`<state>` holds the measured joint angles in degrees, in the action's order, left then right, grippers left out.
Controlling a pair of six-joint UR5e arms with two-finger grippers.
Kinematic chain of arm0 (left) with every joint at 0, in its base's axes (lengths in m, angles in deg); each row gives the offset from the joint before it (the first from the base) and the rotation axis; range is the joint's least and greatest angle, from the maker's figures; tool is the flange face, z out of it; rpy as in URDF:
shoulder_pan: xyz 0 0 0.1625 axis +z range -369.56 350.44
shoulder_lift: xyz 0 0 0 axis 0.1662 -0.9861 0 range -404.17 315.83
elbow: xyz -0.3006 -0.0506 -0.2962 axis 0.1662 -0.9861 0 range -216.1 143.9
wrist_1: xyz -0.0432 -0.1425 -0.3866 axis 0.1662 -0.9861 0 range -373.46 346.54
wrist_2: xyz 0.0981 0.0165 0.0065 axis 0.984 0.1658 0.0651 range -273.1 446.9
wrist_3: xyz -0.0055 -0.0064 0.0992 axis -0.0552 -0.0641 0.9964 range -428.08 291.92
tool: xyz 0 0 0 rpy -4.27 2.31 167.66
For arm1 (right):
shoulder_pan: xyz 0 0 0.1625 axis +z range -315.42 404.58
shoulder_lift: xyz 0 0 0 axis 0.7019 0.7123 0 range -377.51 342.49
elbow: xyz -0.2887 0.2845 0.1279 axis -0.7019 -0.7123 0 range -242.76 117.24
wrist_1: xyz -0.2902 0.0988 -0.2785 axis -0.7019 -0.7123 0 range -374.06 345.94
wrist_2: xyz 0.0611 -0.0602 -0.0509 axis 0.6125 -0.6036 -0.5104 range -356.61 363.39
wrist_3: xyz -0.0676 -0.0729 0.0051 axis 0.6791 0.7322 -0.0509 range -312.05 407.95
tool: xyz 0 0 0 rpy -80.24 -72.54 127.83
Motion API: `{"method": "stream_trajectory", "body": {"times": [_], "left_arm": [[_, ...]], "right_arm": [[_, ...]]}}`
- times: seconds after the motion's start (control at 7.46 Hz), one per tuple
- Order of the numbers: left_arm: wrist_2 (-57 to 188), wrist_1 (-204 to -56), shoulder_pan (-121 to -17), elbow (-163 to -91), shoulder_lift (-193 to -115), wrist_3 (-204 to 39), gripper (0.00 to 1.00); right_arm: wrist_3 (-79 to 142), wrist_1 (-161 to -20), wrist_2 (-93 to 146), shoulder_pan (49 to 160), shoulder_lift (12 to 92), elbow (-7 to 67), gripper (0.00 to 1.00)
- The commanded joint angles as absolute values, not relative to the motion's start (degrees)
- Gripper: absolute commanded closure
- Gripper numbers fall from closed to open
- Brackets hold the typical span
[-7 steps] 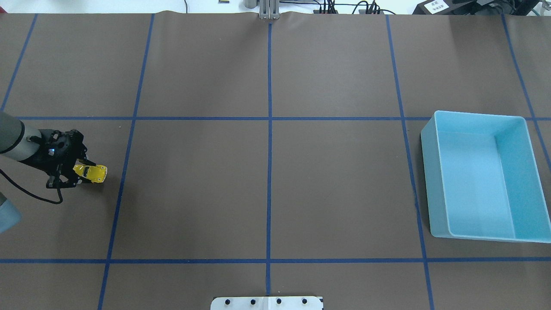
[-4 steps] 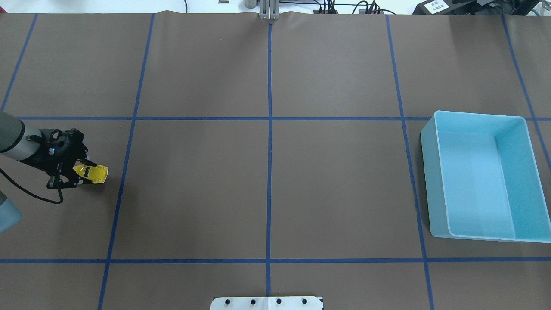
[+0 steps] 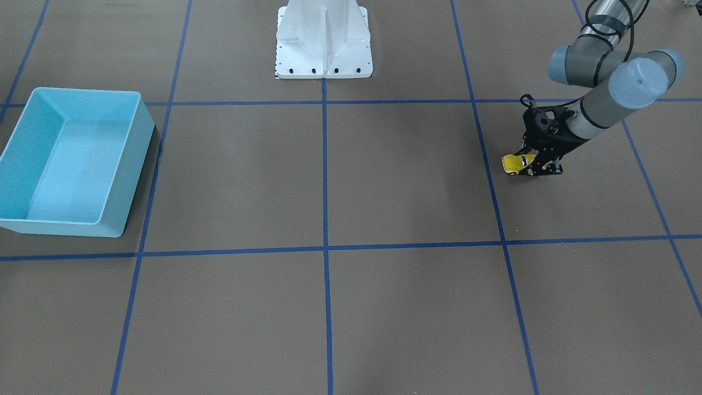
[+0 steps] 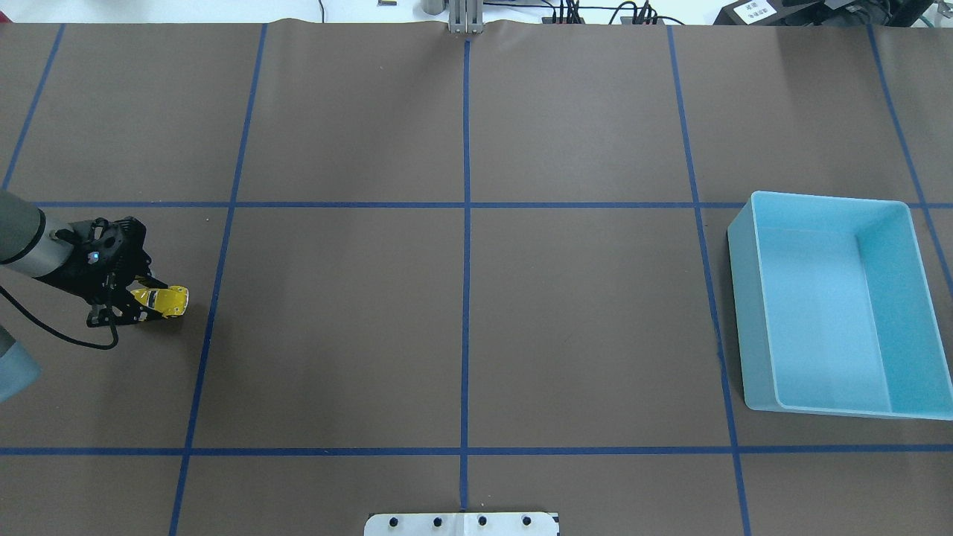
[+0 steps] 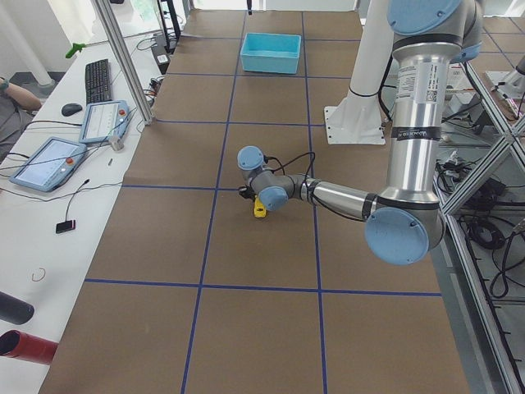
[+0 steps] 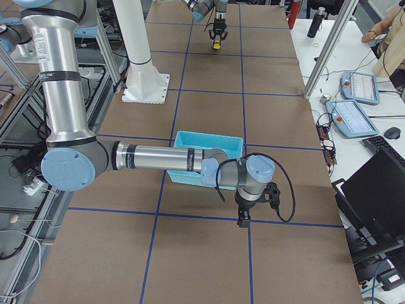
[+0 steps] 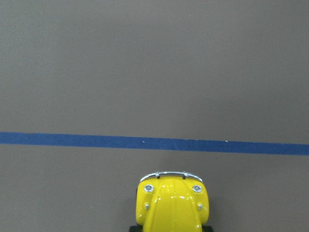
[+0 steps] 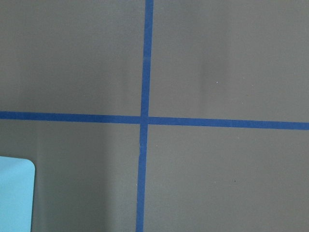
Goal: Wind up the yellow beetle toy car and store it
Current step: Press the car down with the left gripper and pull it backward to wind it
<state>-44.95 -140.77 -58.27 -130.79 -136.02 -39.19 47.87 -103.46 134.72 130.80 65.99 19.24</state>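
Note:
The yellow beetle toy car [image 4: 167, 300] is held in my left gripper [image 4: 146, 304] at the table's far left, low over the brown mat or on it; I cannot tell which. The jaws are shut on its sides. It also shows in the front-facing view [image 3: 514, 163], where the left gripper [image 3: 531, 165] grips its rear. The left wrist view shows its hood [image 7: 172, 205] pointing at a blue tape line. It shows too in the left view [image 5: 259, 209] and the right view [image 6: 217, 44]. My right gripper [image 6: 243, 218] hangs near the blue bin; whether it is open I cannot tell.
The light blue bin [image 4: 830, 199] stands empty at the table's right side, also in the front-facing view [image 3: 82, 92] and the right wrist view [image 8: 14, 193]. The white robot base plate [image 3: 323, 63] sits at the robot's edge. Blue tape lines grid the mat.
The left gripper with the car has barely moved. Nothing else has moved.

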Motion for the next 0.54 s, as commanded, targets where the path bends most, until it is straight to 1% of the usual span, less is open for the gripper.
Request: {"method": "stream_trajectory", "body": {"times": [0.0,0.27,0.4], "left_arm": [[-46.3,-140.8,-58.6,-130.4,-136.0,-40.0,1.00],[-46.3,-142.0,-58.9,-130.2,-135.4,-39.8,1.00],[-46.4,-145.1,-59.5,-128.1,-135.3,-39.7,1.00]], "right_arm": [[47.9,-103.4,134.8,130.8,66.0,19.2,0.00],[47.9,-103.4,134.8,130.8,66.0,19.3,0.00],[47.9,-103.4,134.8,130.8,66.0,19.3,0.00]]}}
